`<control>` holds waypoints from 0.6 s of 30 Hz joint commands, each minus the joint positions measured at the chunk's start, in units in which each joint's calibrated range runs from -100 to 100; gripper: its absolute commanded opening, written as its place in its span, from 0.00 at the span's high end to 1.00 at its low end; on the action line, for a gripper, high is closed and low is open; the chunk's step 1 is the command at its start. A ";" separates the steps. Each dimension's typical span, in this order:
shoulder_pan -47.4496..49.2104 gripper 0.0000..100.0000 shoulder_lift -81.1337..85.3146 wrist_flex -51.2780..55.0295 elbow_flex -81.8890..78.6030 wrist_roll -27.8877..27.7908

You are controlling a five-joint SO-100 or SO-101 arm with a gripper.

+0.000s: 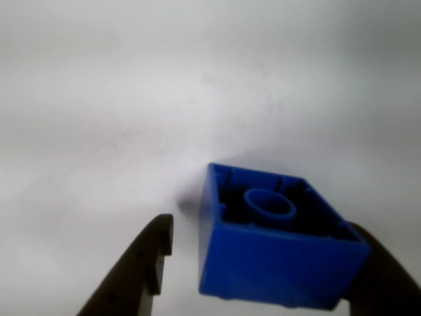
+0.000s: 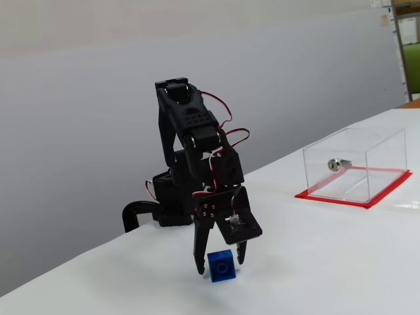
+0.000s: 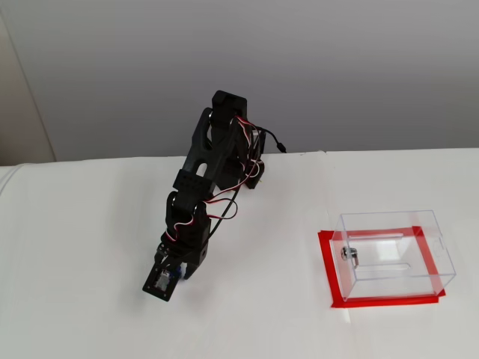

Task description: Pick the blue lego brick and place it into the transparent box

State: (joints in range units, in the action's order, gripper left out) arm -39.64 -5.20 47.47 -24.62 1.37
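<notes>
The arm is matte black plastic all over, built from blocky angular segments that house boxy motors. Thin red, white and black wires loop loosely between the joints. One flat upper face has a grid of small holes, and a plate above the gripper carries four small silver screws. The two fingers are black, flat and tapering. A black clamp sits at the base.
</notes>
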 commanded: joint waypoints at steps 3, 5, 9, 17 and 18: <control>0.27 0.73 0.41 -1.52 4.73 0.72; 0.41 0.73 0.32 -1.43 5.46 0.72; 0.78 0.73 0.41 -1.26 6.72 0.72; 0.78 0.73 0.15 -1.43 6.81 0.72; 0.78 0.74 0.15 -1.43 6.81 0.72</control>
State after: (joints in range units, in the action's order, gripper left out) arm -39.21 -5.29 47.47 -21.89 1.37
